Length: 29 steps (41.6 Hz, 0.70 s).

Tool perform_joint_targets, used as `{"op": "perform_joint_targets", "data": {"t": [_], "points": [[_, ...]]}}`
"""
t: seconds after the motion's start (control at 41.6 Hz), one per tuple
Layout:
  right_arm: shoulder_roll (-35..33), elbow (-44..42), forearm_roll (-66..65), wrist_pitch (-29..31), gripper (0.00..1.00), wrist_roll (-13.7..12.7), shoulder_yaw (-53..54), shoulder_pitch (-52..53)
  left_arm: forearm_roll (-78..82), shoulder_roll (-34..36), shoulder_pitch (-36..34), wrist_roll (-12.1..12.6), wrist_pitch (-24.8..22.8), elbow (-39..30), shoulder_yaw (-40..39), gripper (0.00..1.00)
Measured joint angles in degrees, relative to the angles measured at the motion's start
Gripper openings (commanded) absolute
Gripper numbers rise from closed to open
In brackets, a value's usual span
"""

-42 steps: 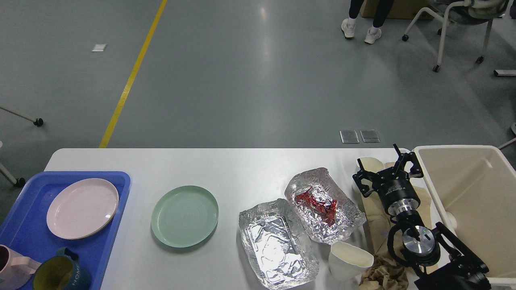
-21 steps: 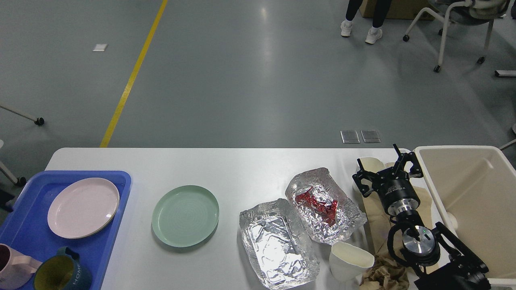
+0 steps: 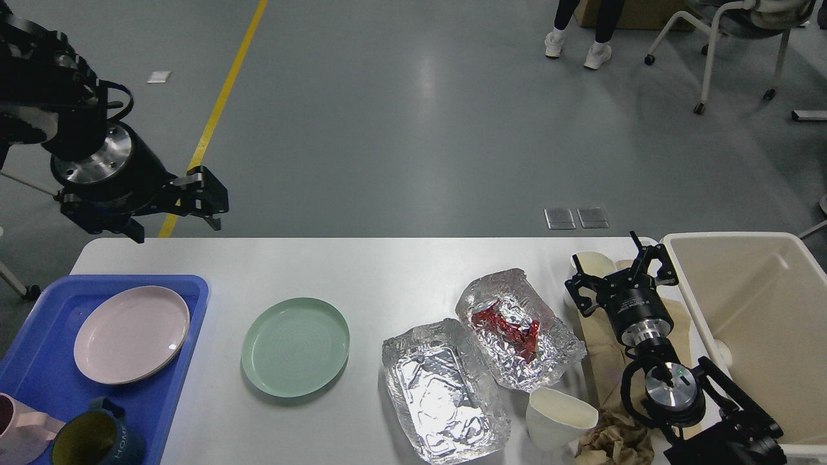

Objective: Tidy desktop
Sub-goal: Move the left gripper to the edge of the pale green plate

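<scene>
The white-grey desktop (image 3: 387, 265) holds a green plate (image 3: 296, 346), an empty foil tray (image 3: 439, 391) and a second foil tray (image 3: 517, 329) with a crushed red item (image 3: 510, 329) in it. A white cup (image 3: 559, 416) lies on its side at the front. My right gripper (image 3: 617, 271) is open and empty above brown paper (image 3: 597, 336), next to another white cup (image 3: 593, 263). My left gripper (image 3: 174, 226) is open and empty, raised over the table's far left corner.
A beige bin (image 3: 743, 242) stands at the right edge. A blue tray (image 3: 187, 287) at the left holds a pink plate (image 3: 132, 332) and two mugs (image 3: 90, 439). Crumpled brown paper (image 3: 614, 442) lies at the front right. A person and a chair stand beyond the table.
My left arm has come into view at the upper left, with its gripper over the table's far left corner. The right arm and the objects have not moved.
</scene>
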Motion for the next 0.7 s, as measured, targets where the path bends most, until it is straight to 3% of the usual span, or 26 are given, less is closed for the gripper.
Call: {"op": "perform_joint_targets", "data": {"t": [0.096,0.288,0.697], "points": [[0.00,-0.01,0.00,0.00,1.00,0.00,0.00,0.00,-1.72,-5.52,-6.40,-4.11,-0.40,-6.18,-0.08,0.95],[-0.01,-0.01,0.00,0.00,1.00,0.00,0.00,0.00,-2.95,-9.79,-9.89,-7.98,-2.11,-10.53,0.16,0.96],[-0.02,0.07,0.00,-0.01,1.00,0.00,0.00,0.00,-2.33,-9.33,-4.67,-8.18,-0.76,-10.64,1.15,0.96]]}}
